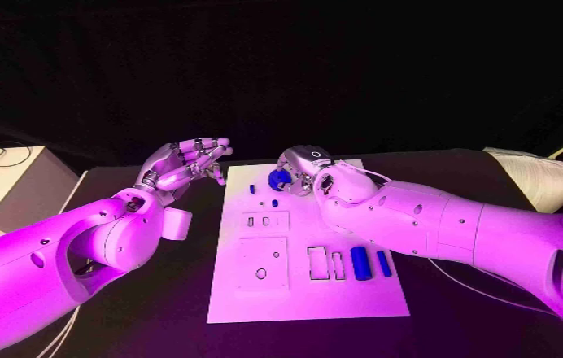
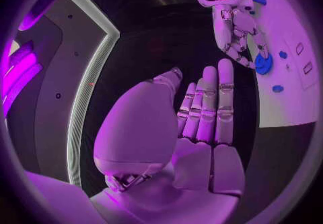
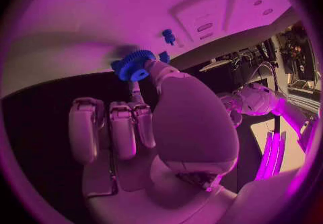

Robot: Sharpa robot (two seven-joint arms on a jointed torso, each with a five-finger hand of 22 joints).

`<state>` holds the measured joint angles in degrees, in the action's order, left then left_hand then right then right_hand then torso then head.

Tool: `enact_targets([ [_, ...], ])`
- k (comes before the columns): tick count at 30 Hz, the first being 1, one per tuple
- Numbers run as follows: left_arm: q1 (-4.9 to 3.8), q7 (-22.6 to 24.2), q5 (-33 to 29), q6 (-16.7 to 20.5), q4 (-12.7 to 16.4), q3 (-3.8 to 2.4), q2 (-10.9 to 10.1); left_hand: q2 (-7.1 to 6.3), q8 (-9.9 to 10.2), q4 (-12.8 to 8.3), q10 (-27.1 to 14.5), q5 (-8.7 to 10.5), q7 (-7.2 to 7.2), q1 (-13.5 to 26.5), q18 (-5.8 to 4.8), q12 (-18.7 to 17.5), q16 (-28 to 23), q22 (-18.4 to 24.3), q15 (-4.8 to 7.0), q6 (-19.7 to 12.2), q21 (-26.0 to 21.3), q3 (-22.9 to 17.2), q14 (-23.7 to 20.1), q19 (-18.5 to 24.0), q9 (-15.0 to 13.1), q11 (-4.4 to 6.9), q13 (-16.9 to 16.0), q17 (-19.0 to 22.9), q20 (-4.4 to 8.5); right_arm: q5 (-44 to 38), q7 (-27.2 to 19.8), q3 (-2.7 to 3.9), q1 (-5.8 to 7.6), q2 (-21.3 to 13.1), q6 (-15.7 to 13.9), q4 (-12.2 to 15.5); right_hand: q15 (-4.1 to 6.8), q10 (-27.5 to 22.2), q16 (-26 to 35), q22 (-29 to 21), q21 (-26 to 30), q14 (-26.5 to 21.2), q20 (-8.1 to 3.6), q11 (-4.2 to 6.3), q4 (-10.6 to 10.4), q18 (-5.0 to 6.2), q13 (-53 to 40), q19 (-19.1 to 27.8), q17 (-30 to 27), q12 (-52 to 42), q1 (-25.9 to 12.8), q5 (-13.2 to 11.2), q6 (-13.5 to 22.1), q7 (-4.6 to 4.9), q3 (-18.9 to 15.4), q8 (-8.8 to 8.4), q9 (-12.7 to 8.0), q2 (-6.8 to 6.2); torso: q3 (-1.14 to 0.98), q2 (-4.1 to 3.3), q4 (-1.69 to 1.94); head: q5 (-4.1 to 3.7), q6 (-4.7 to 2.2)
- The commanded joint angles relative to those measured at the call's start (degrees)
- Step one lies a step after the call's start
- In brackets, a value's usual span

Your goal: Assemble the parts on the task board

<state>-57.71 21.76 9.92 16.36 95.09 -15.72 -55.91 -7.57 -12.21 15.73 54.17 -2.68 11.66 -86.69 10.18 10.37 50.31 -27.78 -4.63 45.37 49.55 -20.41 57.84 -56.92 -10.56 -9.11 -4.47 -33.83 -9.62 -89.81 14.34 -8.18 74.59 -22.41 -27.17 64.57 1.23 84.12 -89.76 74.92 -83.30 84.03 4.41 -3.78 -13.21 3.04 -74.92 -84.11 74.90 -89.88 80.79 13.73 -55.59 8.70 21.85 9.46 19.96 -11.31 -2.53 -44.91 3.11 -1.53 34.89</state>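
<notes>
Black worktop (image 1: 141,309) carries the task board (image 1: 307,293), at whose far edge the right hand (image 1: 307,169) pinches a blue gear (image 1: 279,179) in its fingers (image 3: 156,67) (the left hand (image 1: 188,163), open and empty, hovers just beside the board).

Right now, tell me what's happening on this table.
The robot is assembling blue parts on the white task board. Its right hand is at the board's far end, fingers on a blue gear there. The left hand hovers beside the board's far left corner, fingers apart, holding nothing. Two blue bars lie near the board's right edge, untouched, and a small blue peg stands near the gear.
</notes>
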Motion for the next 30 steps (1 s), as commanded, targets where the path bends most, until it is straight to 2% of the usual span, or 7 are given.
enact_targets([
  [1, -0.05, 0.4, -0.2, -0.7, 0.2, -0.05, 0.0, -0.35, -0.4, 0.1, 0.2, -0.20, 0.74, 0.3, 0.35, 0.4, 0.3, -0.1, 0.10, 0.5, 0.2, -0.3, -0.3, 0.2, -0.1, 0.19, 0.0, 0.1, 0.00, -1.3, 1.0, 0.00, -0.05, 0.5, 1.8, -0.4, 0.46, 5.9, -0.2, 7.9, -0.1, 6.0, -0.33, 0.26, -0.1, -1.15, -15.1, -3.1, 15.1, -0.1, -0.4, 0.1, -0.5, -0.55, 0.4, -0.21, -0.1, 0.06, -0.07, 0.03, -0.09, 0.06, -0.05],
  [3, -0.05, 0.4, -0.2, -0.7, 0.3, -0.05, 0.1, -0.35, -0.4, 0.1, 0.2, -0.20, 0.74, 0.3, 0.35, 0.4, 0.3, -0.1, 0.10, 0.5, 0.2, -0.3, -0.3, 0.2, -0.1, 0.19, 0.0, 0.1, 0.00, -1.3, 0.9, 0.00, -0.08, 0.8, 2.0, -0.6, 0.44, 5.9, -0.2, 7.9, -0.1, 6.0, -0.32, 0.25, 0.0, -1.16, -15.1, -3.2, 15.1, -0.1, -0.5, 0.0, -0.4, -0.54, 0.4, -0.26, -0.1, -0.05, -0.03, 0.00, -0.06, 0.06, -0.09],
  [12, -0.06, 0.4, -0.2, -0.6, 0.4, -0.05, 0.0, -0.35, -0.4, 0.1, 0.2, -0.20, 0.74, 0.3, 0.35, 0.4, 0.3, -0.1, 0.10, 0.5, 0.2, -0.3, -0.3, 0.2, -0.1, 0.19, 0.0, 0.1, 0.00, -1.2, 0.7, 0.00, -0.30, 1.9, 2.3, -1.6, 0.39, 5.9, -0.2, 8.0, -0.2, 6.0, -0.28, 0.18, 0.0, -1.17, -15.1, -3.2, 15.1, -0.1, -0.8, 0.0, -0.2, -0.45, 0.5, -0.42, -0.2, -0.34, -0.10, 0.02, -0.10, 0.14, -0.20],
  [18, -0.06, 0.3, -0.2, -0.6, 0.5, -0.05, 0.0, -0.35, -0.4, 0.1, 0.2, -0.20, 0.74, 0.3, 0.35, 0.4, 0.3, -0.1, 0.10, 0.5, 0.2, -0.3, -0.3, 0.2, -0.1, 0.19, 0.0, 0.1, 0.00, -1.0, 0.4, -0.01, -0.86, 2.4, 2.3, -2.1, 0.28, 5.9, -0.2, 7.9, -0.1, 6.0, -0.22, 0.07, 0.0, -1.15, -15.1, -3.1, 15.1, -0.1, -1.3, -0.1, 0.2, -0.32, 0.6, -0.67, -0.3, -0.67, -0.17, -0.02, 0.03, 0.40, 0.07],
  [21, -0.06, 0.3, -0.2, -0.6, 0.5, -0.05, -0.1, -0.35, -0.4, 0.1, 0.2, -0.20, 0.74, 0.3, 0.35, 0.4, 0.3, -0.1, 0.10, 0.5, 0.2, -0.3, -0.3, 0.2, -0.1, 0.19, 0.0, 0.1, 0.00, -1.0, 0.4, -0.02, -1.03, 2.5, 2.2, -2.3, 0.16, 5.9, -0.2, 7.9, 0.0, 6.0, -0.13, -0.04, 0.0, -1.14, -15.1, -3.1, 15.1, -0.1, -1.6, -0.2, 0.6, -0.18, 0.6, -0.95, -0.4, -0.88, -0.15, 0.03, -0.12, 0.62, 0.14],
  [25, -0.07, 0.3, -0.2, -0.6, 0.6, -0.05, -0.2, -0.35, -0.4, 0.1, 0.2, -0.20, 0.74, 0.3, 0.35, 0.4, 0.3, -0.1, 0.10, 0.5, 0.2, -0.3, -0.3, 0.2, -0.1, 0.19, 0.0, 0.1, 0.00, -1.0, 0.5, -0.02, -1.13, 2.5, 2.1, -2.7, -0.53, 5.9, -0.2, 7.7, 0.2, 6.0, 0.36, -0.51, 0.1, -1.11, -15.1, -3.0, 15.1, -0.1, -2.5, -1.2, 2.5, 0.42, 0.6, -2.18, -0.9, -1.43, -0.10, 0.08, -0.25, 0.70, 0.18],
  [30, -0.07, 0.3, -0.2, -0.5, 0.6, -0.05, -0.2, -0.35, -0.4, 0.1, 0.2, -0.20, 0.74, 0.3, 0.35, 0.4, 0.3, -0.1, 0.10, 0.5, 0.2, -0.3, -0.3, 0.2, -0.1, 0.19, 0.0, 0.1, 0.00, -0.5, 0.3, -0.02, -1.18, 2.5, 2.6, -3.0, -1.49, 5.6, -0.2, 7.6, 0.4, 6.0, 1.31, -1.09, -0.4, -1.07, -14.8, -2.9, 15.1, 0.1, -4.1, -4.2, 5.3, 1.01, -1.5, -4.18, -1.6, -1.91, -0.15, 0.11, -0.31, 0.72, 0.13],
])
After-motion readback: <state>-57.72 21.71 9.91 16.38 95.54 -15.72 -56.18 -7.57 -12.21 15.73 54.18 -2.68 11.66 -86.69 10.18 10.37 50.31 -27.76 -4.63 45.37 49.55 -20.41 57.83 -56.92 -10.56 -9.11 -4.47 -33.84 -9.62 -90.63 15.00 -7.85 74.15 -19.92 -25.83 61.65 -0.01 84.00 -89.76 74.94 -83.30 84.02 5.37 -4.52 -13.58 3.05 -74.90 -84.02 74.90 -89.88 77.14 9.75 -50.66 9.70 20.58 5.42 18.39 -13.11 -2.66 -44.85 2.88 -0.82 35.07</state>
